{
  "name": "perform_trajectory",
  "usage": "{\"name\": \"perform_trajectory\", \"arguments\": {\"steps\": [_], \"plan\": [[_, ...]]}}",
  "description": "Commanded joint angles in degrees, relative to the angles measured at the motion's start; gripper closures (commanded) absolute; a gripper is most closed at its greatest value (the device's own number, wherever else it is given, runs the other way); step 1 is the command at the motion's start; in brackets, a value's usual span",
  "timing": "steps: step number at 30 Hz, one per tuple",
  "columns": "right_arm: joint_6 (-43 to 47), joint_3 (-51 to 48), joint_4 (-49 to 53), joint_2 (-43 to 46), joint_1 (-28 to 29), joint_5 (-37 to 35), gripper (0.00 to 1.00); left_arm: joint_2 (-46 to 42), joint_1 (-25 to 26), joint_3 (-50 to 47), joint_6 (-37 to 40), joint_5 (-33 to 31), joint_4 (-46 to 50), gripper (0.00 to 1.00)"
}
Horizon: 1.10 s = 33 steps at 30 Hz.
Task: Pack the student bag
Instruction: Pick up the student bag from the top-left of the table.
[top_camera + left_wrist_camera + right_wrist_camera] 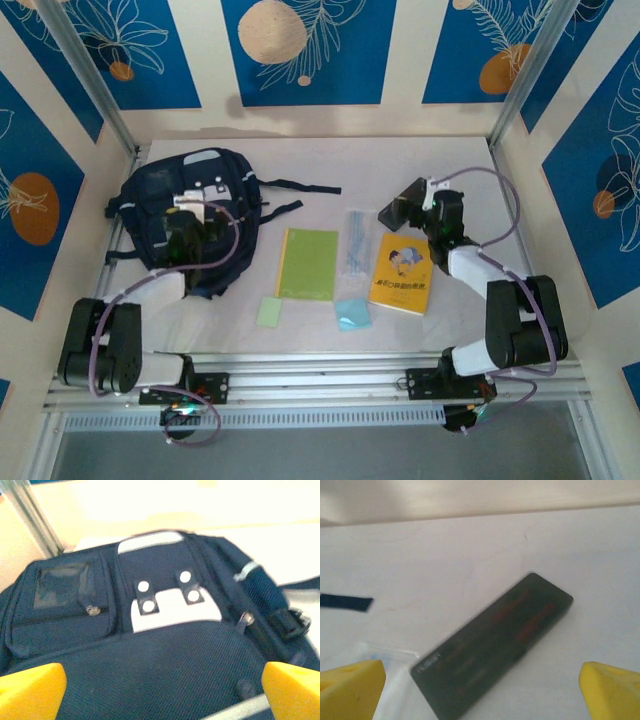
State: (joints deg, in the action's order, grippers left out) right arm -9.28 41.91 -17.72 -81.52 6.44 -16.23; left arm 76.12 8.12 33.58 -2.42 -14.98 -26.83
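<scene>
The student bag (215,262) is a dark navy backpack lying flat at the left of the table, its black straps trailing to the right. My left gripper (188,228) hovers over it. In the left wrist view the bag (165,650) shows its white patch (175,611) and zip pockets, and the left gripper (162,695) stands open above the fabric with nothing held. My right gripper (428,208) is at the back right, beside a dark flat case (402,212). The right wrist view has the case (495,650) lying aslant under the open right gripper (481,692), untouched.
A green notebook (307,263), a clear pouch of pens (357,245) and an orange book (402,272) lie across the middle of the table. Two small sticky pads, light green (270,312) and blue (352,314), sit nearer the front. Walls enclose the table on three sides.
</scene>
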Motion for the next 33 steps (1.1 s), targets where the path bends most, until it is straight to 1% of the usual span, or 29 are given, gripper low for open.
{"name": "perform_trajectory", "arguments": {"steps": [1, 4, 7, 11, 14, 15, 18, 21, 25, 28, 29, 30, 33], "plan": [[-7.01, 6.74, 19.78, 0.51, 2.1, -0.58, 0.01, -0.75, 2.54, 8.19, -9.21, 1.23, 22.94, 0.0], [-9.98, 11.56, 27.66, -1.23, 5.59, -0.94, 0.01, 1.5, 6.37, 13.69, -12.11, 0.29, 32.13, 0.0], [-12.39, 14.99, 33.35, -2.62, 8.55, -0.49, 0.01, 5.56, 10.64, 19.8, -13.14, -3.2, 41.91, 0.0], [-15.37, 16.36, 36.72, -2.73, 10.99, 2.76, 0.0, 12.22, 12.86, 26.52, -15.84, -4.8, 51.13, 0.01], [-16.46, 16.66, 37.8, -2.77, 11.58, 6.71, 0.01, 16.85, 13.06, 29.6, -17.85, -5.15, 53.39, 0.05], [-16.54, 17.01, 38.37, -3.06, 11.58, 7.67, 0.03, 18.26, 13.06, 30.57, -18.55, -4.61, 53.78, 0.07], [-16.73, 17.83, 39.85, -3.87, 11.59, 8.86, 0.06, 22.13, 13.62, 32.39, -19.97, -2.75, 53.94, 0.13], [-17.28, 18.12, 39.82, -4.42, 11.67, 10.15, 0.09, 25.75, 15.25, 34.26, -20.14, -2.57, 55.27, 0.17], [-18.21, 18.38, 39.16, -5.29, 11.67, 11.71, 0.12, 29.73, 18.33, 36.9, -19.65, -4.45, 58.03, 0.17], [-18.23, 18.81, 39.16, -6.04, 11.77, 12.68, 0.14, 31.54, 19.6, 37.7, -19.08, -6.41, 58.69, 0.19], [-18.15, 18.93, 39.15, -6.27, 11.77, 13.16, 0.16, 32.27, 19.65, 38.02, -18.74, -6.99, 58.9, 0.22], [-18.14, 19.0, 39.25, -6.52, 11.86, 13.51, 0.18, 33.16, 19.65, 38.15, -18.33, -8.23, 58.91, 0.27], [-18.23, 19.16, 39.0, -7.07, 11.89, 15.21, 0.23, 36.38, 19.41, 38.42, -16.05, -11.96, 59.11, 0.46]]}}
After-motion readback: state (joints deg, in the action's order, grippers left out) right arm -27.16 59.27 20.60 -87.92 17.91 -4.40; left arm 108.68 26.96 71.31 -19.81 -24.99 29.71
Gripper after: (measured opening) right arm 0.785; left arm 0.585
